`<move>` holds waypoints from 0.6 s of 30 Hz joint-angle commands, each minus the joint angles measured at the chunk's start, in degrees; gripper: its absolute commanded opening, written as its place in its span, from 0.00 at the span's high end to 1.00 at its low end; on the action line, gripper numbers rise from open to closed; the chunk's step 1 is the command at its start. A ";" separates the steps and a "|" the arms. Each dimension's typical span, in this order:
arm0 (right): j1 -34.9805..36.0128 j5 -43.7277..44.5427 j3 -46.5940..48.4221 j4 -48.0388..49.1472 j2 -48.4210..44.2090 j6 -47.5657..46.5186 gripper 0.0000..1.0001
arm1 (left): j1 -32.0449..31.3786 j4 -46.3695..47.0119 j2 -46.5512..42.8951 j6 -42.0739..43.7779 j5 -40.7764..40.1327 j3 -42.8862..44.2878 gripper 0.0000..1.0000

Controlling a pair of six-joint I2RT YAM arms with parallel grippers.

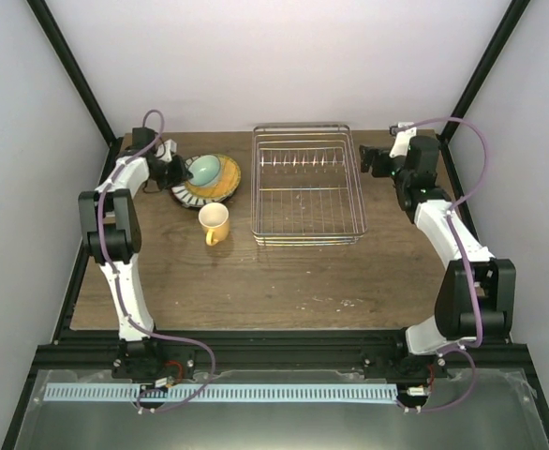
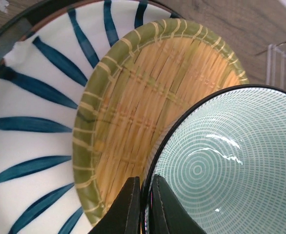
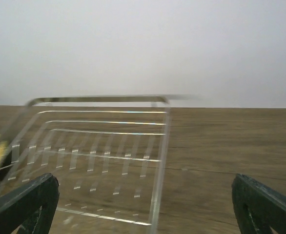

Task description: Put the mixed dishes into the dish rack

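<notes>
Risk: left pincer (image 2: pixel 144 202) clamps rim of pale green ceramic bowl (image 2: pixel 221 165); one-edge hold, may pivot or slip when lifted. The right pincer (image 3: pixel 144 185) spread wide, empty.

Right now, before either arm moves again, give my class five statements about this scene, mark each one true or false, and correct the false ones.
1. The dish rack holds no dishes. True.
2. The yellow mug sits inside the rack. False: it stands on the table, left of the rack.
3. The left gripper has its fingers on either side of the pale green bowl rim. True.
4. The right gripper holds a plate. False: it is open and empty, beside the rack.
5. The bowl rests on the small woven plate. True.
</notes>
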 commanded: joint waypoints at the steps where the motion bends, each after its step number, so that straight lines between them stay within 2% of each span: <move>1: 0.20 -17.55 3.35 1.90 1.61 6.13 0.03 | 2.60 8.54 -4.90 -1.71 13.61 -3.12 1.00; 7: 0.20 -33.74 6.01 3.00 6.74 14.94 0.06 | 3.28 17.20 -6.32 -4.99 24.19 -6.41 1.00; 11: 0.26 -44.22 7.78 6.08 8.63 19.44 0.07 | 3.13 31.90 -8.16 -15.48 35.04 -11.18 1.00; 14: 0.63 -52.87 9.24 12.18 10.51 26.35 0.10 | 2.59 41.11 -9.77 -22.80 38.42 -13.08 1.00; 18: 3.51 -58.74 11.66 21.89 14.01 35.59 0.10 | 0.31 47.92 -10.64 -28.71 40.55 -12.88 1.00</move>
